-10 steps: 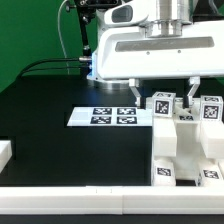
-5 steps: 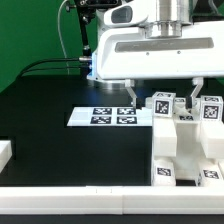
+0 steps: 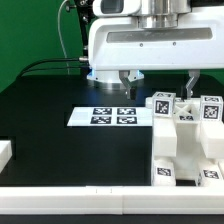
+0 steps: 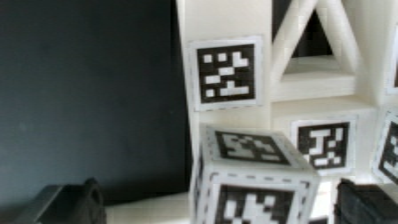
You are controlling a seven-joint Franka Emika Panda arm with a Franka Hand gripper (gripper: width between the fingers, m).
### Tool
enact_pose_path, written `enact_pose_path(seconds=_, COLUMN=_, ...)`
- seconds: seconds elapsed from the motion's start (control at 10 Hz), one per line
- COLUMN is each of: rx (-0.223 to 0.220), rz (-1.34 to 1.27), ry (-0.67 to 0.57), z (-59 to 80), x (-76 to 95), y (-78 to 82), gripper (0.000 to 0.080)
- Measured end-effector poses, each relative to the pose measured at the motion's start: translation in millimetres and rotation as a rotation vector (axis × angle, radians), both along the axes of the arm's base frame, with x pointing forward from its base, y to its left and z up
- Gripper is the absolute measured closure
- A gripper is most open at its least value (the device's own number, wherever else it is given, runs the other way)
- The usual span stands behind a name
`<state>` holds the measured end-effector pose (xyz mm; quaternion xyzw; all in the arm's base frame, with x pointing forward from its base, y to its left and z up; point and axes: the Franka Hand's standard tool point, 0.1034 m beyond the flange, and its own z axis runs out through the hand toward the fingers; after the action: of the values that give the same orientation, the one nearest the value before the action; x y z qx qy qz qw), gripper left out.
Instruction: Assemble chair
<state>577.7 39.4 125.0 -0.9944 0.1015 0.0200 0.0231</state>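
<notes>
The chair (image 3: 186,142) is a cluster of white tagged pieces joined together at the exterior view's right, with two tagged blocks (image 3: 162,104) sticking up at its top. My gripper (image 3: 162,86) hangs just above those blocks, open, with its fingers (image 3: 132,80) spread wide and nothing held. In the wrist view the chair (image 4: 228,78) fills the right half of the frame as a tagged slab and blocks. One tagged block (image 4: 260,190) lies below the gap between my fingertips (image 4: 75,206), apart from both. My gripper (image 4: 217,208) is open there too.
The marker board (image 3: 113,116) lies flat on the black table, towards the exterior view's left of the chair. A white rail (image 3: 70,193) runs along the front edge. A white block (image 3: 5,152) sits at the left edge. Cables (image 3: 50,66) run behind.
The gripper's fingers have spread wider above the top blocks of the chair. The chair pieces have not moved.
</notes>
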Motion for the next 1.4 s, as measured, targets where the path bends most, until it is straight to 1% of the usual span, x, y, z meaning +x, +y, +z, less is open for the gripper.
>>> enact_pose_path(seconds=0.1, rx=0.0, rz=-0.006, ry=-0.006, z=2.3, x=11.6, y=-3.0, gripper=0.015)
enact_pose_path(seconds=0.2, rx=-0.006, rz=-0.016, ry=-0.042, z=1.4, x=17.9, y=-2.6, gripper=0.015)
enact_pose_path(seconds=0.3, rx=-0.01, rz=-0.043, ry=-0.058, z=-2.2, x=17.0, y=3.8, gripper=0.015)
enact_pose_path(seconds=0.5, rx=-0.01, rz=-0.047, ry=-0.055, z=-2.2, x=16.7, y=2.3, gripper=0.0424)
enact_pose_path(seconds=0.6, rx=-0.01, rz=-0.06, ry=-0.054, z=-2.5, x=16.5, y=3.1, gripper=0.0424)
enact_pose_path(seconds=0.7, rx=-0.01, rz=-0.133, ry=-0.052, z=-2.3, x=16.9, y=3.2, gripper=0.0518)
enact_pose_path(seconds=1.0, rx=-0.012, rz=-0.311, ry=-0.043, z=-2.5, x=17.0, y=1.4, gripper=0.0518)
enact_pose_path(seconds=1.1, rx=-0.008, rz=-0.454, ry=-0.036, z=-2.7, x=18.3, y=-0.1, gripper=0.0518)
enact_pose_path(seconds=1.4, rx=0.037, rz=-0.848, ry=-0.037, z=-3.8, x=19.4, y=-3.8, gripper=0.0518)
